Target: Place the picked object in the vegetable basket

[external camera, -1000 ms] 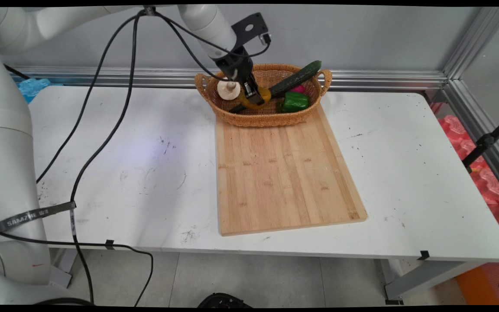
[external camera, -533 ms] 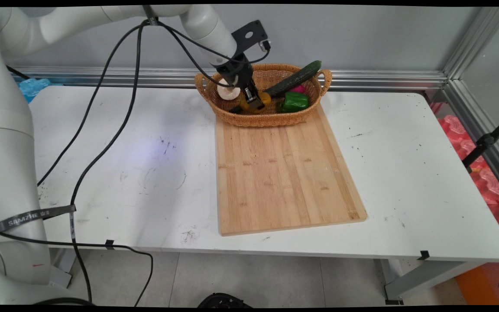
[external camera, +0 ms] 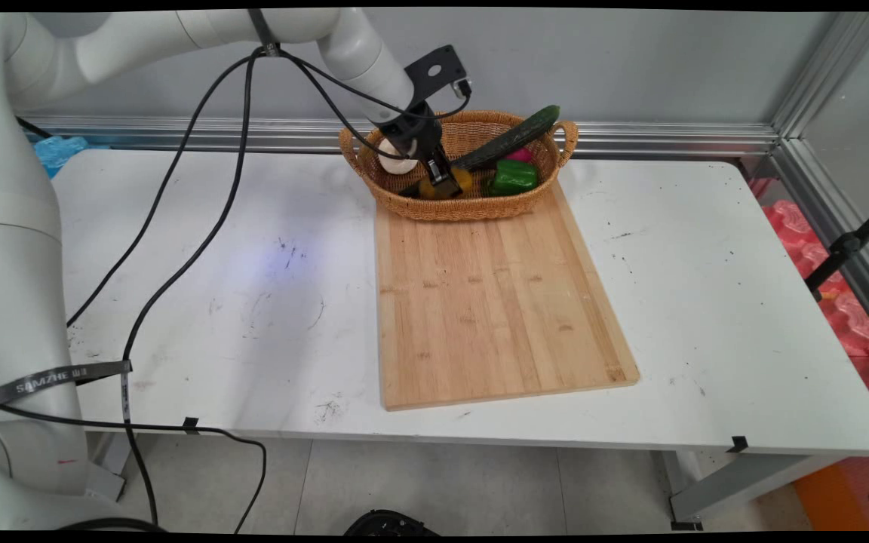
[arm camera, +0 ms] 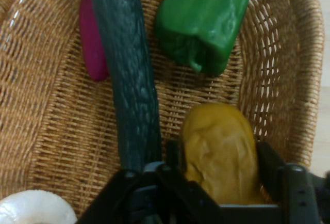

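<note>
Yellow pepper [arm camera: 221,152]: located inside the basket, at its near-left part in the main view [external camera: 455,181]; positioned between the two black fingers.
Gripper [arm camera: 219,170]: lowered into the basket [external camera: 434,175]; one finger [arm camera: 172,157] is seen on each side of the yellow pepper; the jaws are set apart around it, and firm contact cannot be confirmed.
Cucumber [arm camera: 129,79]: long, dark green, lying just beside the yellow pepper; in the main view [external camera: 514,136] it is propped diagonally, with its far end resting over the basket's rim.
Green pepper [arm camera: 203,17]: located beyond the yellow pepper in the hand view; at the basket's right part in the main view [external camera: 514,177].
Magenta item [arm camera: 93,43]: partly hidden behind the cucumber; its kind cannot be determined.
White round item [arm camera: 33,211]: located at the basket's left part [external camera: 397,162].
Basket [external camera: 419,207]: woven, with two handles, placed at the far end of the board.
Cutting board [external camera: 487,302]: wooden, laid on the counter [external camera: 706,302].
</note>
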`<state>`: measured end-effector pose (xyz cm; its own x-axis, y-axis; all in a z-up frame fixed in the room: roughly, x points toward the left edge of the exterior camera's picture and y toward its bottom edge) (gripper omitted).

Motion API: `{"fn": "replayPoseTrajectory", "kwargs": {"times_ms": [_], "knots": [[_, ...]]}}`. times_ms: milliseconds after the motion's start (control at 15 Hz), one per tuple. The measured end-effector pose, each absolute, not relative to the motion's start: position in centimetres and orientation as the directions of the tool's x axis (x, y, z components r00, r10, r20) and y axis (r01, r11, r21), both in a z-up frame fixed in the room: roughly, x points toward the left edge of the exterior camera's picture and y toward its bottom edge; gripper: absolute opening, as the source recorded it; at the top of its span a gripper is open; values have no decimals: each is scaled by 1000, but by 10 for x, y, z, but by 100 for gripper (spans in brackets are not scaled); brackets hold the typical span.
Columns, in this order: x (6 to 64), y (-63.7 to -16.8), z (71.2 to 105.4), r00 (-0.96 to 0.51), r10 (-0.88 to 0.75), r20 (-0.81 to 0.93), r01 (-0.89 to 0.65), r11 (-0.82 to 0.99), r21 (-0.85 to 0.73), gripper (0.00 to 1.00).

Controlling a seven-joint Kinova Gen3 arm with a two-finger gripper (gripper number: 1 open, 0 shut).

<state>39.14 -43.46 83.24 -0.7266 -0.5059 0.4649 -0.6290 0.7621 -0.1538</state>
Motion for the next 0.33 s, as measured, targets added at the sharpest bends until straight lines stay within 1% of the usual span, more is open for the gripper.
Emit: {"fn": "replayPoseTrajectory", "kwargs": {"times_ms": [333], "knots": [[390, -437, 830, -718, -507, 477, -635, 758, -151, 100]]}}
